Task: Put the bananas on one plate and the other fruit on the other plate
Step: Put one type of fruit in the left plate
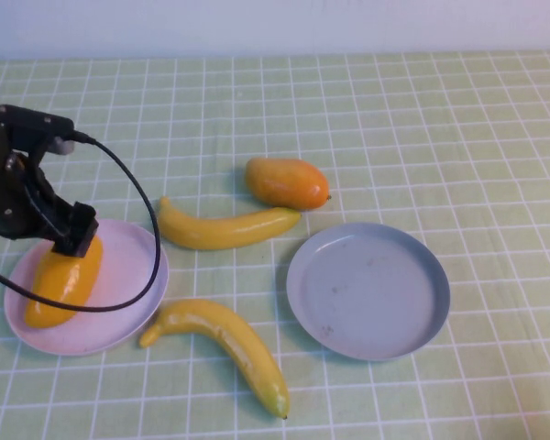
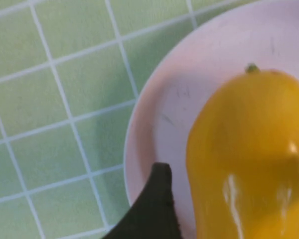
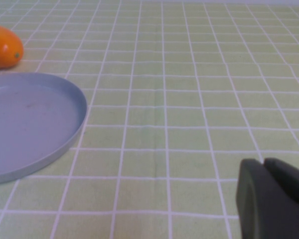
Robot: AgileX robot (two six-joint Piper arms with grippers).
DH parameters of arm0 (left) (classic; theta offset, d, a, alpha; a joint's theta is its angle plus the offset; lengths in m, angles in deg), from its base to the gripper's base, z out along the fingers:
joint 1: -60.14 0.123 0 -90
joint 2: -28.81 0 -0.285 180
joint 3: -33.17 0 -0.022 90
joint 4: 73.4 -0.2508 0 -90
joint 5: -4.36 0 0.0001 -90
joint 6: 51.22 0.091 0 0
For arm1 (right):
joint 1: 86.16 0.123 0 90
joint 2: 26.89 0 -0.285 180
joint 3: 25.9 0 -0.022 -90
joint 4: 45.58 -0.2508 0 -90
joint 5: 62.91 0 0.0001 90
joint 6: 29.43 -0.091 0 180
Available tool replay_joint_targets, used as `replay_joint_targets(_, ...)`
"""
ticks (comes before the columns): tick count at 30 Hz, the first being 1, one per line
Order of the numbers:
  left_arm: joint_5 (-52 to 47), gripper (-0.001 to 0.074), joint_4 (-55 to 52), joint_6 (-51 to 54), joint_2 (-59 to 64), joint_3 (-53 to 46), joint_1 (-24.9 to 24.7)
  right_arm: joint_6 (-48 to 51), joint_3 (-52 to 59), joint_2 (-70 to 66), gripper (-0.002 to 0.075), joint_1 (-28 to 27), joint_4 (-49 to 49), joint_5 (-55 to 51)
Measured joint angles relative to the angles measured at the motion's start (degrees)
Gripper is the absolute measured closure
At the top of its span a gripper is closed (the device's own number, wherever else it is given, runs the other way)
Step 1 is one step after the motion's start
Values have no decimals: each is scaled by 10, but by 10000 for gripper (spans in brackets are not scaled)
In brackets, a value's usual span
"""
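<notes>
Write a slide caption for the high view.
Left gripper over a mango on the pink plate; right gripper out of view.

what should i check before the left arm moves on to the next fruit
1. Yellow mango lying inside the pink plate: ok.
2. Left gripper released from it: ok.
3. Orange mango free to pick, on the cloth beside the upper banana: ok.
4. Lower banana sorted: not ok, still on the cloth.
5. Grey-blue plate empty for bananas: ok.
6. Right gripper out of the way, outside the high view: ok.
</notes>
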Motion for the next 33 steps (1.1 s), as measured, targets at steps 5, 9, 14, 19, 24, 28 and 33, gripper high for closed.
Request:
replay_joint_targets(5, 17, 74, 0, 30, -25, 9, -29, 0, 0, 0, 742, 0, 0, 0)
replay_joint_targets(9, 37, 101, 50, 218, -14, 64, -81, 0, 0, 0, 741, 0, 0, 0)
replay_joint_targets(14, 21, 203, 171, 504, 53, 179, -138, 0, 0, 0, 741, 0, 0, 0)
replay_joint_targets(19, -21, 260, 229, 684, 154, 304, -173, 0, 0, 0, 741, 0, 0, 0)
replay_joint_targets(24, -26, 267, 235, 718, 239, 405, -186, 0, 0, 0, 741, 0, 0, 0)
replay_joint_targets(28, -26, 268, 235, 733, 277, 435, -190, 0, 0, 0, 741, 0, 0, 0)
replay_joint_targets(33, -24, 268, 235, 771, 307, 439, -192, 0, 0, 0, 741, 0, 0, 0)
